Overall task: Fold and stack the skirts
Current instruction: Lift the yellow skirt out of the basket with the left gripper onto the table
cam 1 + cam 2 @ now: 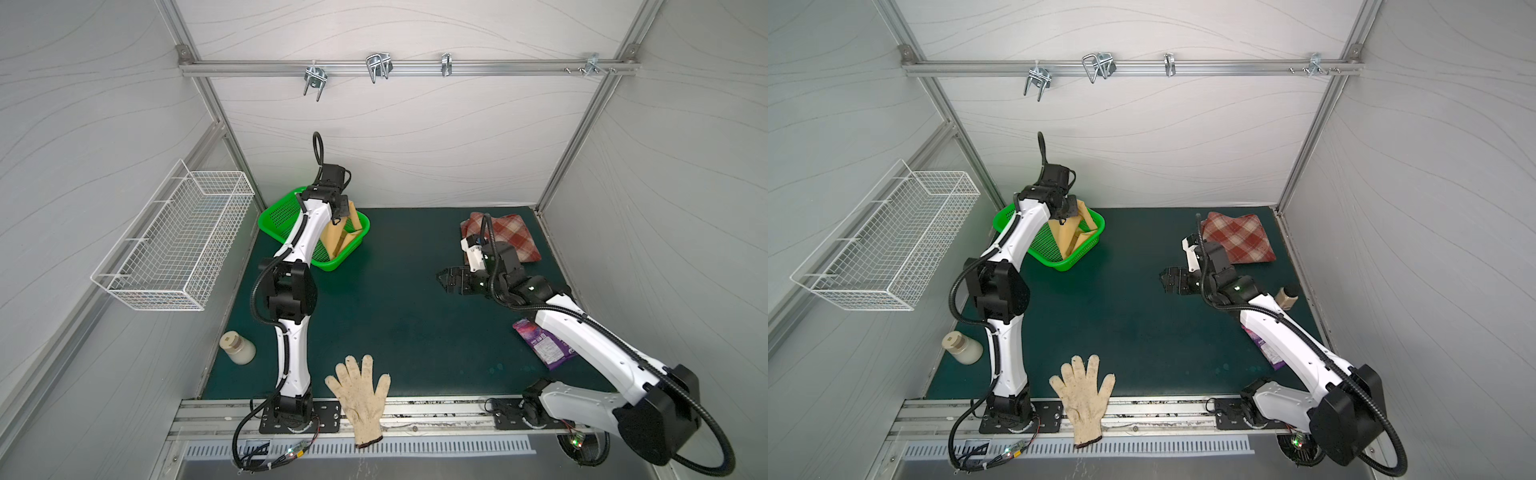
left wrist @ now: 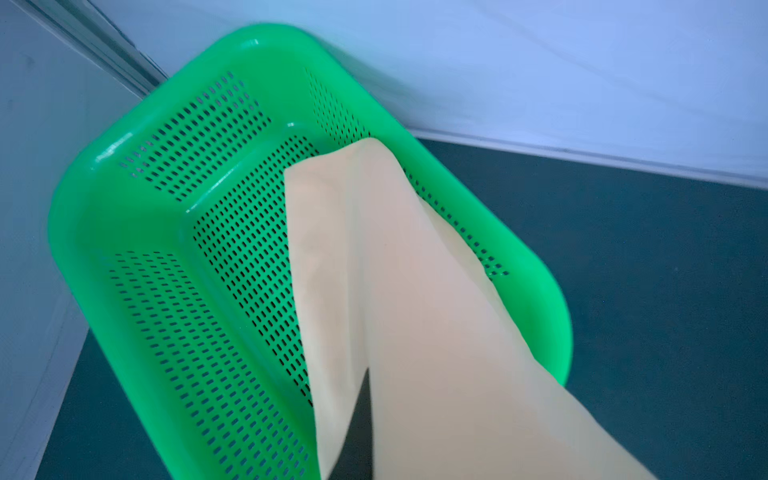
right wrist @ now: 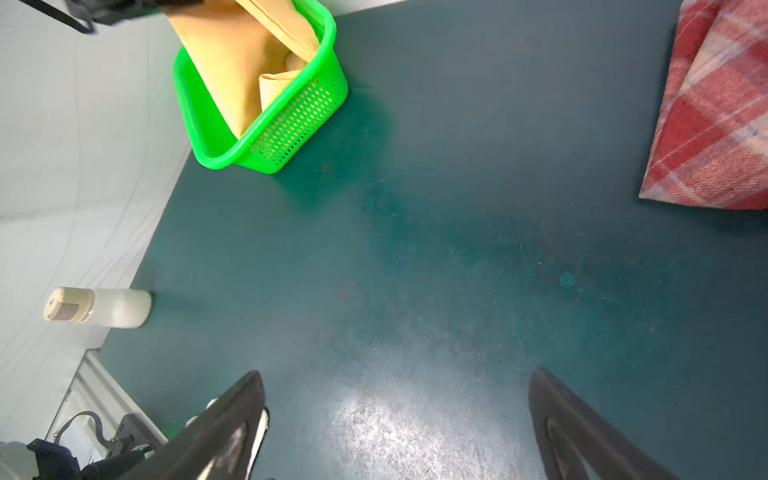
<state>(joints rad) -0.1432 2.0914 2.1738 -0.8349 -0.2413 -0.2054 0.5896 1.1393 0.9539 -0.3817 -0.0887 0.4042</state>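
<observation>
The left end effector (image 1: 341, 214) pinches mustard skirt (image 1: 334, 243) (above basket (image 1: 275, 214)).

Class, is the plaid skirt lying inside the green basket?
No, the plaid skirt lies flat on the mat, apart from the green basket.

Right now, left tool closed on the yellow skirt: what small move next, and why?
Probably lift the left tool straight up: the yellow skirt trails down into the green basket, so it needs clearing before spreading on the mat.

mustard skirt (image 1: 335, 243), red-cream plaid skirt (image 1: 517, 235)
</observation>
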